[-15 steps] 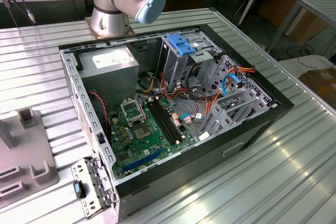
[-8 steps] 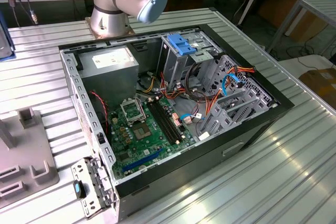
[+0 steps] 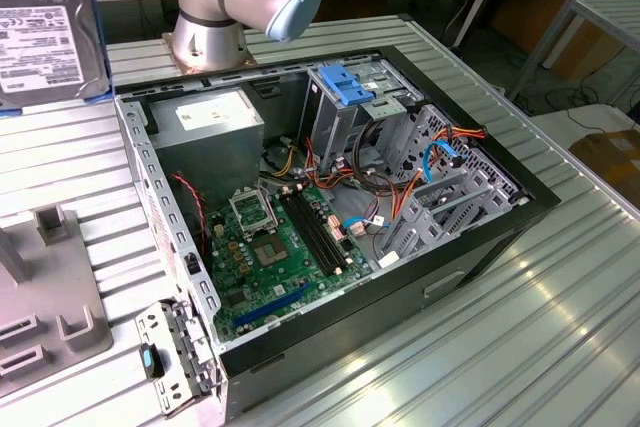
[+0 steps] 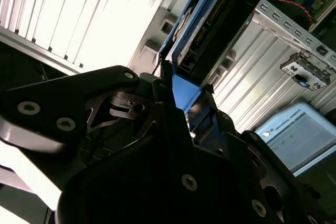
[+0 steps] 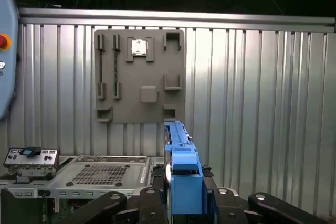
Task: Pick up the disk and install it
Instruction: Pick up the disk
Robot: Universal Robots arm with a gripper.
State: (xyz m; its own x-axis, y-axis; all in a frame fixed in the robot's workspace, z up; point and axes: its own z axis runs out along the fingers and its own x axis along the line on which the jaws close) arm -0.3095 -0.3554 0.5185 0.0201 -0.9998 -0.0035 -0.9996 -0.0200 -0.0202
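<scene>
The disk [image 3: 40,32] hangs high at the exterior view's left, close to the camera; its white label faces out and a blue rail runs along its edge. It is well above the ribbed table and left of the open computer case [image 3: 150,177]. In the second wrist view the disk [image 4: 215,24] is a dark slab with blue rails, standing out from between the black fingers of my gripper [image 4: 184,90]. Edge-on in the first wrist view, the disk [image 5: 181,166] shows its blue rail, with the gripper [image 5: 184,200] shut on it from both sides.
Inside the case are a green motherboard [image 3: 270,247], a grey power-supply box [image 3: 205,122] and a metal drive cage with a blue latch [image 3: 345,87]. A grey fixture plate [image 3: 50,297] lies on the table left of the case. The arm's base [image 3: 205,37] stands behind the case.
</scene>
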